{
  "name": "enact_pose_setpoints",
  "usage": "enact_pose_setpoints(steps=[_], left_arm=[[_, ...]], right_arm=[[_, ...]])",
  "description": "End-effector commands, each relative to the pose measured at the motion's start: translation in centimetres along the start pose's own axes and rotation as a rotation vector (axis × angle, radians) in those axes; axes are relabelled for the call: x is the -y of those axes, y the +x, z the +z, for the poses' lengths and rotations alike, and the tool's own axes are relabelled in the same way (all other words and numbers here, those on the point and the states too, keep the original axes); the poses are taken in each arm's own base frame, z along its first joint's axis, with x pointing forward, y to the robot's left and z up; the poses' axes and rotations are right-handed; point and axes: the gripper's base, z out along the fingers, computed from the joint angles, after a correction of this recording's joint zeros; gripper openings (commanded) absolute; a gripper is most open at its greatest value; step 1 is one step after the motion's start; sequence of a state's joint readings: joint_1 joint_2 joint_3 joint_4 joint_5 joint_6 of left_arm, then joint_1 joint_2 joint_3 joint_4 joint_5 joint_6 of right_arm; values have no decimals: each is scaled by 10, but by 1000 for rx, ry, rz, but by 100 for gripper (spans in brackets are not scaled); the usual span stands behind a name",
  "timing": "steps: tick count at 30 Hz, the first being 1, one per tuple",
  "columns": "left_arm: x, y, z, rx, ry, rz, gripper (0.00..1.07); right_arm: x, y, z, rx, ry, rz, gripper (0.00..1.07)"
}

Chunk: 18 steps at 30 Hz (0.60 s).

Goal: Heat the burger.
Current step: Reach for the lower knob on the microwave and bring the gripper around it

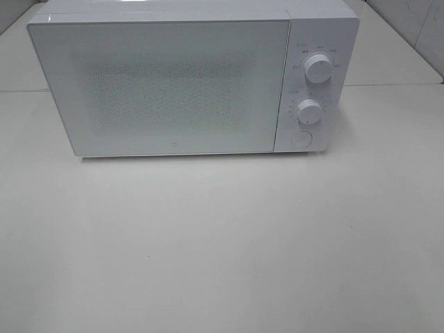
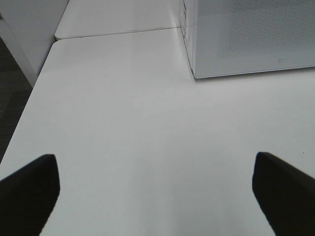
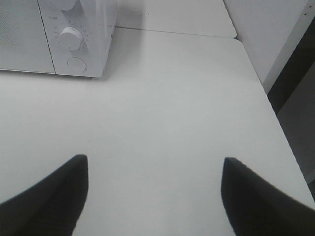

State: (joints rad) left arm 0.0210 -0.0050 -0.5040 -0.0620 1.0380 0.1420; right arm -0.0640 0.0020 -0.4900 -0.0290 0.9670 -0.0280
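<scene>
White and shut, the door [image 1: 166, 87] of the microwave [image 1: 173, 76] fills much of the upper part of the high view, its dotted panel too clouded to see through. The burger appears in none of the views, and whether it lies behind that door cannot be told. On the control strip to the right of the door, an upper knob [image 1: 319, 68] sits above a lower knob [image 1: 309, 111], with a round button [image 1: 300, 139] under both. The oven stands towards the back of a pale surface [image 1: 222, 243], where a seam between two table tops meets its sides. Nearer the front, each arm shows only through its own wrist camera. The left tool [image 2: 153, 164] hangs above the bare surface off the oven's door-side corner, its dark fingers [image 2: 29, 191] spread wide with nothing between them. The right tool [image 3: 153, 160] hangs above the surface on the control side, near the table's right edge, its fingers [image 3: 256, 196] also well apart and holding nothing. Neither tool touches the oven.
</scene>
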Motion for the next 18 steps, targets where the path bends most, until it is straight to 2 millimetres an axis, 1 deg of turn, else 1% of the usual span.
enact_pose_setpoints(steps=[1,2,3,4,5,6,7,8,9,10,11,12,13,14,15,16,17,18], left_arm=[[0,2,-2,20,-4,-9,101],[0,2,-2,20,-4,-9,101],[0,2,-2,20,-4,-9,101],[0,2,-2,20,-4,-9,101],[0,2,-2,20,-4,-9,101],[0,2,-2,20,-4,-9,101],[0,2,-2,20,-4,-9,101],[0,2,-2,20,-4,-9,101],[0,2,-2,20,-4,-9,101],[0,2,-2,20,-4,-9,101],[0,2,-2,20,-4,-9,101],[0,2,-2,20,-4,-9,101],[0,2,-2,20,-4,-9,101],[0,2,-2,20,-4,-9,101],[0,2,-2,20,-4,-9,101],[0,2,-2,20,-4,-9,101],[0,2,-2,20,-4,-9,101],[0,2,-2,20,-4,-9,101]], right_arm=[[1,-13,7,-22,4,-13,75],[1,-18,7,-4,7,-15,75],[1,-18,7,-4,7,-15,75],[1,-30,10,87,10,-17,76],[1,-30,10,87,10,-17,76],[1,-38,10,153,12,-20,77],[2,-53,14,274,16,-30,77],[2,-53,14,274,16,-30,77],[2,-64,21,344,20,-45,77],[2,-68,27,369,20,-46,77],[2,-68,27,369,20,-46,77],[1,-75,38,396,19,-47,77],[1,-75,38,396,19,-47,77],[1,-77,45,407,18,-48,77],[1,-80,59,435,17,-50,76],[1,-80,59,435,17,-50,76],[0,-81,72,461,15,-51,76],[-1,-81,79,480,14,-52,76]])
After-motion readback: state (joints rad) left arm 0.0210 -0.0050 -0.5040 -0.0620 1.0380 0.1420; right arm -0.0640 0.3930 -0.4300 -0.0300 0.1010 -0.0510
